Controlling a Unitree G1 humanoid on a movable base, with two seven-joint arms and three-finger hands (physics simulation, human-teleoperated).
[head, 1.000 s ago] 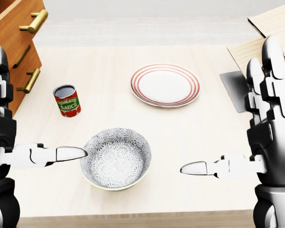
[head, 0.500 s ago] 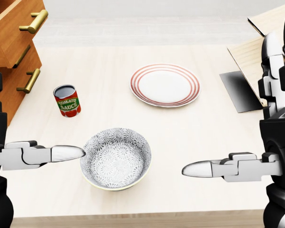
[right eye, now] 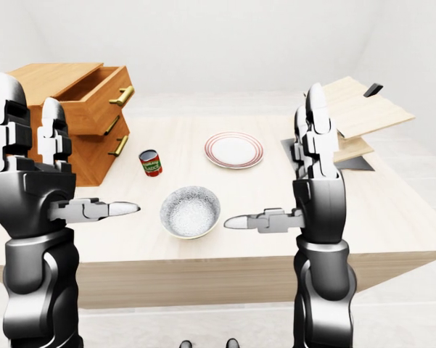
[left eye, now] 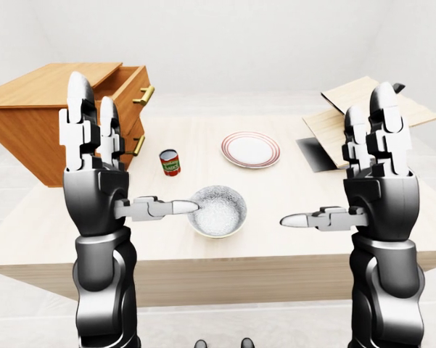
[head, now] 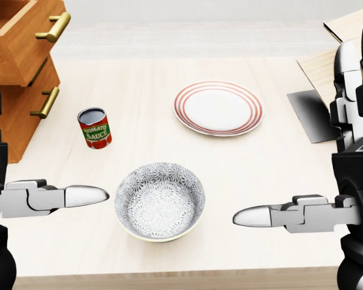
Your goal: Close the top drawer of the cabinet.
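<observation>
The wooden cabinet (right eye: 54, 123) stands at the left end of the table. Its top drawer (right eye: 94, 93) is pulled out, with a brass handle (head: 54, 27) on its face. A second brass handle (head: 46, 103) sits on the shut drawer below. My left hand (left eye: 123, 163) is raised over the table's near-left part, open, fingers upright and thumb pointing inward. It is well short of the drawer. My right hand (left eye: 341, 170) is held the same way on the right, open and empty.
A tomato sauce can (head: 95, 127) stands near the cabinet. A patterned bowl (head: 160, 201) lies between my hands and a red-ringed plate (head: 218, 107) beyond it. Flat wooden boards (left eye: 363, 101) and a dark sheet (head: 314, 115) lie at the right.
The whole head view has shifted, so the camera moved left: can, bowl and plate slid right and more of the cabinet shows. My hands rose slightly earlier and stay open.
</observation>
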